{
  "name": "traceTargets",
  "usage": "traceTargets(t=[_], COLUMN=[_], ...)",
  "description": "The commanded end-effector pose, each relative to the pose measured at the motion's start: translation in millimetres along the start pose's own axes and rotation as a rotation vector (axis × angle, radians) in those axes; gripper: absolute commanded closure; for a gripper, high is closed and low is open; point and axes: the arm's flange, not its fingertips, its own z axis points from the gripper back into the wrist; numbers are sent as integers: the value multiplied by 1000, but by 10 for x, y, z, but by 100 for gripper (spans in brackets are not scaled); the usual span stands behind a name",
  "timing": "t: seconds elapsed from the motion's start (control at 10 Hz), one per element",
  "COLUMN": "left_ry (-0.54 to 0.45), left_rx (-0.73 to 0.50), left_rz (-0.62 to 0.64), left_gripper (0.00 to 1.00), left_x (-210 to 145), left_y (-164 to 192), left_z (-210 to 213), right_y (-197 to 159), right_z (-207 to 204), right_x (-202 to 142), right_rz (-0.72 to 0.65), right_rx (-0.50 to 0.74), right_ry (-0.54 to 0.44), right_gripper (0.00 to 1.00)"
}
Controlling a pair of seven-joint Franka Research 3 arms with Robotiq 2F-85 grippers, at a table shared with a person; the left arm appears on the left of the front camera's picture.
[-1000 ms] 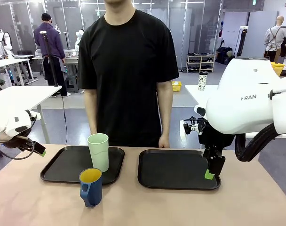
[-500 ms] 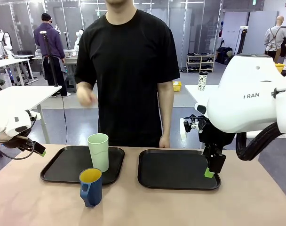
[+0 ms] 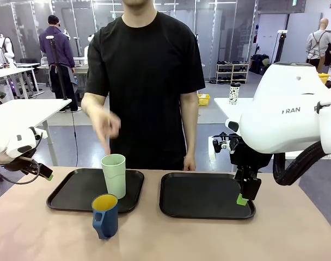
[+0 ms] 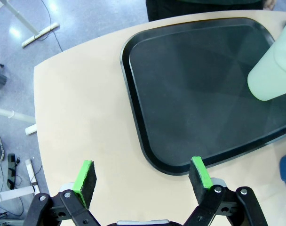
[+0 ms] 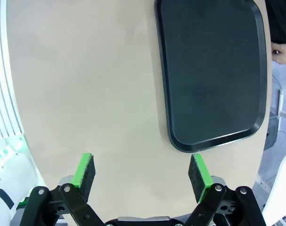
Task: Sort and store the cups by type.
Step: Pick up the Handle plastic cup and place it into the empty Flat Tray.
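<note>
Busy lab hall in the background with other tables, and a person in a black tee at the far side of the tan counter point(image 3: 171, 242). Going off the left tray point(image 3: 73, 191):

- The mint tumbler point(image 3: 114, 175) stands on its right part.
- The blue mug point(image 3: 105, 216) sits on the counter just off its near edge.
- A second tray point(image 3: 203, 194) lies beside it.

Left jaws hang wide open and empty off its outer edge. Right jaws are the same, out past the second tray.

The person's raised hand point(image 3: 106, 126) above the tumbler is a blur. The left wrist view cuts the tumbler off and shows only a sliver of the mug.
</note>
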Motion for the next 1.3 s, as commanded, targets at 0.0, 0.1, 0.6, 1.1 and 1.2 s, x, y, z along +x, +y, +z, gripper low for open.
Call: traceTargets(t=[0.0, 0.1, 0.6, 1.1, 1.2], left_ry=[-1, -1, -1, -1, 0], left_rx=[6, 6, 6, 6, 0], left_rz=[-9, -9, -9, -9, 0], left_gripper=[0, 0, 0, 0, 0], left_x=[3, 3, 3, 3, 0], left_y=[6, 6, 6, 6, 0], left_z=[10, 10, 10, 10, 0], right_y=[0, 0, 0, 0, 0], right_z=[8, 8, 8, 8, 8], right_x=[-6, -6, -6, -6, -6], right_rz=[-1, -1, -1, -1, -1], right_rx=[-1, -1, -1, -1, -1], right_ry=[0, 0, 0, 0, 0], right_gripper=[0, 0, 0, 0, 0])
